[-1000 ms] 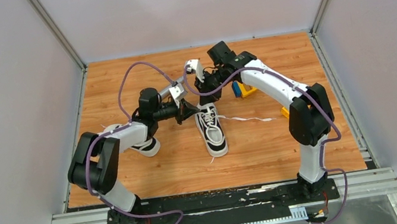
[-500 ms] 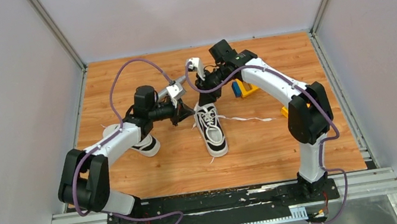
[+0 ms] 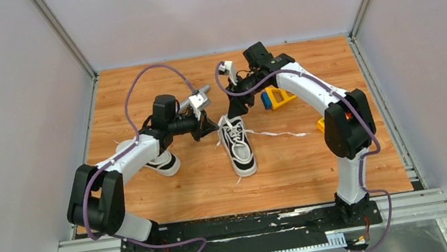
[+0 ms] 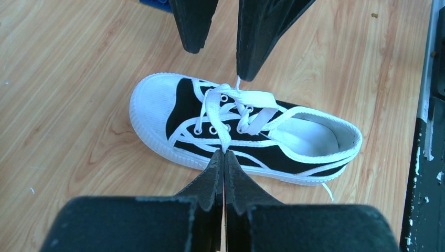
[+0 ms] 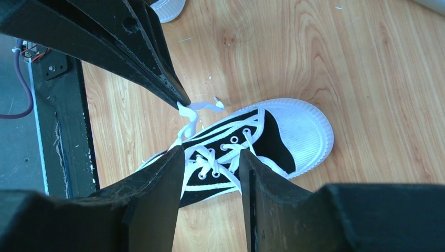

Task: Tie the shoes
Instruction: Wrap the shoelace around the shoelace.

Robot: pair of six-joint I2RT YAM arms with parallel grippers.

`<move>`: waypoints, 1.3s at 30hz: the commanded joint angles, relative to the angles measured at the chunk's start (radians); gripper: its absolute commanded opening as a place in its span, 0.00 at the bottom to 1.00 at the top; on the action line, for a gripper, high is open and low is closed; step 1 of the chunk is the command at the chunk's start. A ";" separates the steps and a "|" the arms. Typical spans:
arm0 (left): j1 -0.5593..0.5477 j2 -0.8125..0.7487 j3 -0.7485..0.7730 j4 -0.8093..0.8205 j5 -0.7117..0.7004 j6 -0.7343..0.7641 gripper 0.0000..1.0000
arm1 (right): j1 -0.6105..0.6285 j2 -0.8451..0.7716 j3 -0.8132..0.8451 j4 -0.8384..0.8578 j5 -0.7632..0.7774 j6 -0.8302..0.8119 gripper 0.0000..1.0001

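Progress partial. Centre shoe (image 4: 183, 113) lies mid-tabletop (image 3: 302, 168); I see lace (image 4: 222, 134) crossed, no finished bow. Left end effector (image 4: 224, 153) pinches lace; right end effector (image 5: 211, 152) stands parted, empty. Second shoe (image 3: 165, 166) beside left arm, laces hidden, judged pending.

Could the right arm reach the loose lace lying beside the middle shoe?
Probably yes: the loose lace lies uncovered beside the middle shoe, and the right arm hovers nearby, jaws open.
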 commanded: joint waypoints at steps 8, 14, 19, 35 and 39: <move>0.003 0.005 0.048 -0.001 -0.004 0.013 0.00 | -0.001 0.013 -0.016 0.002 -0.135 -0.009 0.46; 0.004 0.009 0.050 0.002 -0.006 0.006 0.00 | 0.008 0.023 -0.015 0.002 -0.128 -0.006 0.44; 0.004 0.014 0.046 0.001 -0.002 0.006 0.00 | 0.016 0.037 0.002 0.003 -0.132 0.001 0.37; -0.015 0.092 0.023 0.107 0.046 -0.073 0.00 | 0.016 0.036 0.041 0.088 -0.069 0.147 0.00; -0.019 0.133 0.029 0.177 0.058 -0.158 0.00 | 0.001 0.045 0.033 0.111 -0.077 0.214 0.00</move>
